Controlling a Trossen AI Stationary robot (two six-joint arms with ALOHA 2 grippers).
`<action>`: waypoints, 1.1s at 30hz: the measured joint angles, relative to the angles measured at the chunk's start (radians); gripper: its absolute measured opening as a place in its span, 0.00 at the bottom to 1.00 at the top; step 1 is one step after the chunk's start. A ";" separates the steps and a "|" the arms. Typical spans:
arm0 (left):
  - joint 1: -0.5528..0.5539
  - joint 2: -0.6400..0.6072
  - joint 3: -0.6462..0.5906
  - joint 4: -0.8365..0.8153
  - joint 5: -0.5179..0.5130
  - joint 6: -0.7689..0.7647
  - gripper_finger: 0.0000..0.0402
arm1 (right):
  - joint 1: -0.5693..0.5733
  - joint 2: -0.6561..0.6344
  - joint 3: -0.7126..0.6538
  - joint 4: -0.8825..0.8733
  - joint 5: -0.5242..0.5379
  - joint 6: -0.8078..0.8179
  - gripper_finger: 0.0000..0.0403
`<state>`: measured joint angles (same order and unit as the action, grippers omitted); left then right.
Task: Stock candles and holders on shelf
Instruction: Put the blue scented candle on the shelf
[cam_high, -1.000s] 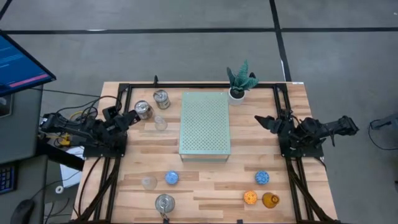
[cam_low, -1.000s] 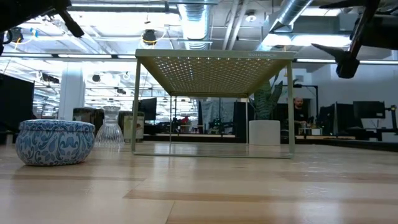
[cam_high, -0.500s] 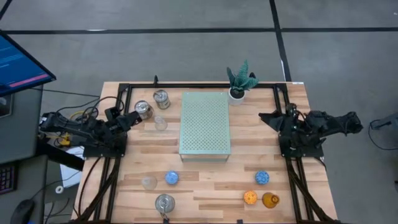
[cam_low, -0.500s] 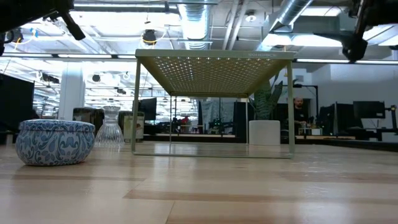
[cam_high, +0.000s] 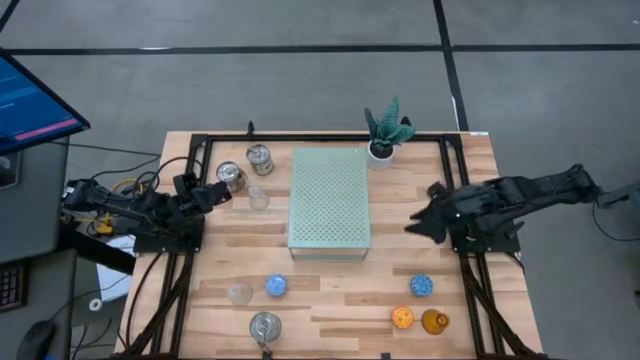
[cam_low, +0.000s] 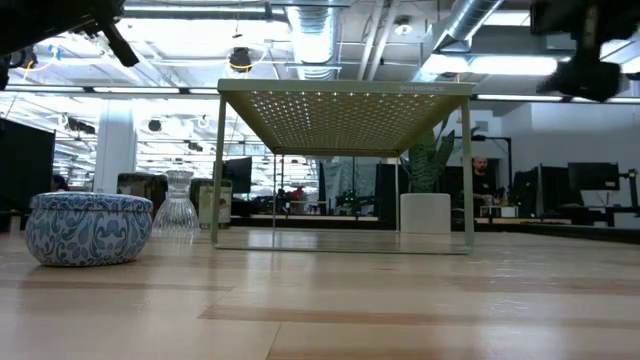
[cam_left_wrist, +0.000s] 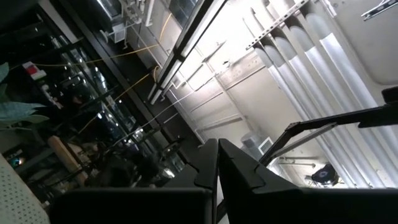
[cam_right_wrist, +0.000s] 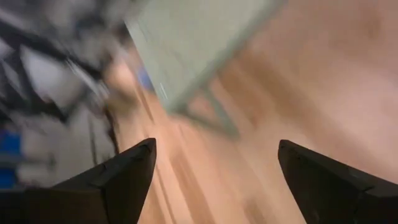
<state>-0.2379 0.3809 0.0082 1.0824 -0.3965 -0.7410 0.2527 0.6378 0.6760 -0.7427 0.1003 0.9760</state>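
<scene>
Although nothing stands yet on the pale mint-green perforated shelf (cam_high: 329, 199), the right gripper (cam_high: 417, 222), jaws spread wide and empty, hovers just off its right side; the blue bumpy round candle (cam_high: 421, 286) lies nearest, toward the table's front, so the right arm seems better placed; the left gripper (cam_high: 216, 192), pinched shut, waits left of the shelf by a shiny silver round tin (cam_high: 230, 177); the low view alone shows the open space beneath the shelf.

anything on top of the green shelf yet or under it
Nothing sits on the shelf: the high view shows its perforated top bare. The low view looks through beneath it to bare wooden tabletop; the potted plant and the office show behind. The candles and holders all stand on the table around it.
</scene>
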 joint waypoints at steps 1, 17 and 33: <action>0.000 0.000 0.000 0.000 0.001 0.000 0.03 | 0.000 0.040 0.014 -0.037 -0.039 0.002 0.81; 0.000 0.000 0.000 0.000 0.007 0.002 0.03 | 0.216 0.609 0.307 -0.354 -0.246 -0.246 0.81; 0.000 0.000 0.000 0.000 0.039 0.050 0.03 | 0.481 0.718 0.364 -0.381 -0.027 -0.059 0.87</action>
<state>-0.2382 0.3809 0.0082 1.0821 -0.3576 -0.6911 0.7337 1.3556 1.0405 -1.1240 0.0736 0.9169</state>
